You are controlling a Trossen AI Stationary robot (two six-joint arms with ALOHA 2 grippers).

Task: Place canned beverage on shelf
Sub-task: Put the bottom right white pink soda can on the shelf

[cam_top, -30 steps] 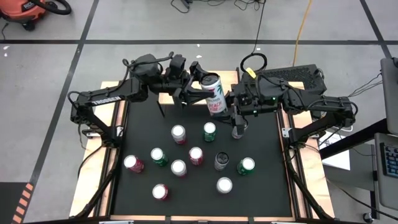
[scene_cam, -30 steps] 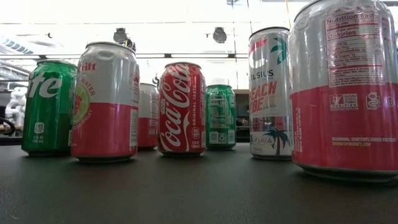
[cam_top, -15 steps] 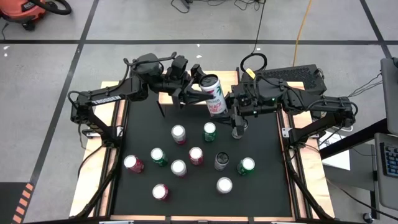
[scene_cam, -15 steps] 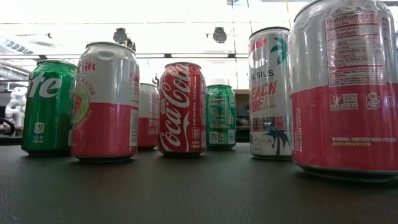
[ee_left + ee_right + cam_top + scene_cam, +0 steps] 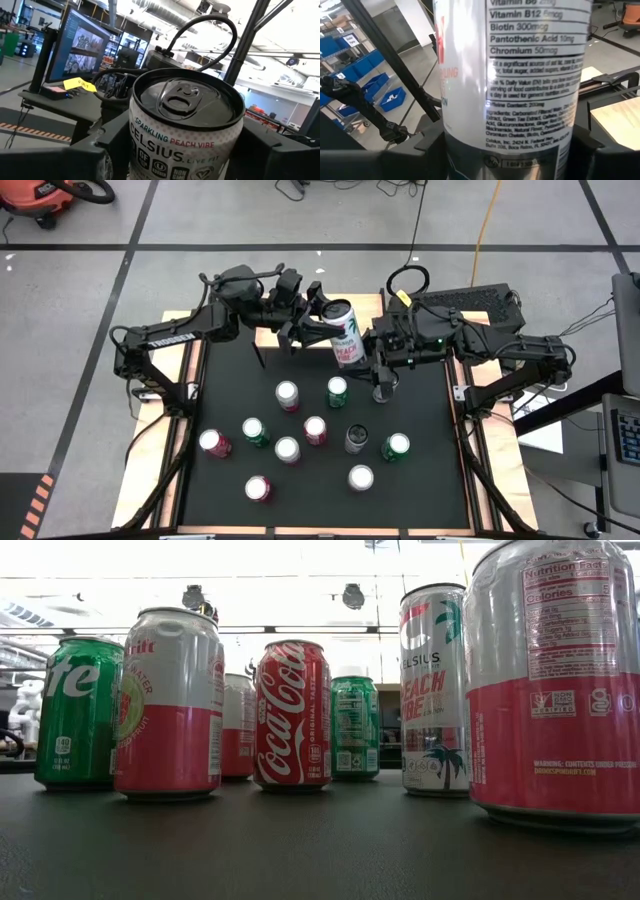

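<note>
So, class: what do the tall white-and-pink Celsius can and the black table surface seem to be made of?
Tall white-and-pink Celsius can: probably aluminium, judging by its glossy printed wall, black lid and pull tab. Black table surface: matte, faintly textured, possibly a rubber or fabric mat; the material is uncertain.

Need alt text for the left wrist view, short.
A Celsius Peach Vibe can fills the view, top and pull tab showing, between the left gripper's dark fingers. Behind it are a black cable, a monitor and a workshop.
</note>
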